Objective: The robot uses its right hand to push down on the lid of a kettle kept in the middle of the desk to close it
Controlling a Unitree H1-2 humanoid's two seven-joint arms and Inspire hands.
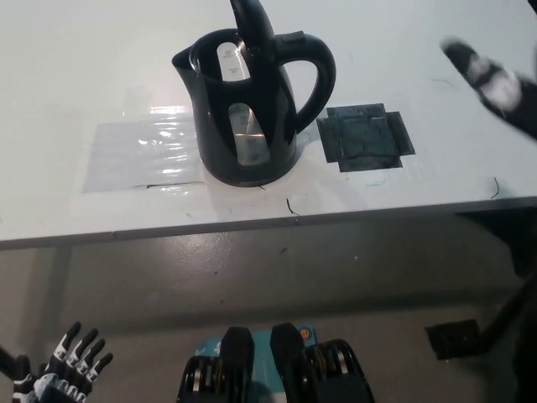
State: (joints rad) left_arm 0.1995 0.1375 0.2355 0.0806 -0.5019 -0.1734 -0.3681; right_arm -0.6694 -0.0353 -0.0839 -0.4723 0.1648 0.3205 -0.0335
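Note:
A black electric kettle [252,109] stands on the white desk [84,67], handle to the right. Its lid [251,23] is tipped up, so the inside shows. My black right hand [495,84] is raised over the desk at the right edge of the head view, well to the right of the kettle and not touching it. It is motion-blurred, so its fingers cannot be made out. My white left hand [63,369] rests low at the bottom left, below the desk edge, fingers spread and empty.
A dark taped square [367,138] lies on the desk right of the kettle. A clear plastic sheet [143,155] lies to the kettle's left. The desk's front edge [252,225] runs across the middle, with grey floor below.

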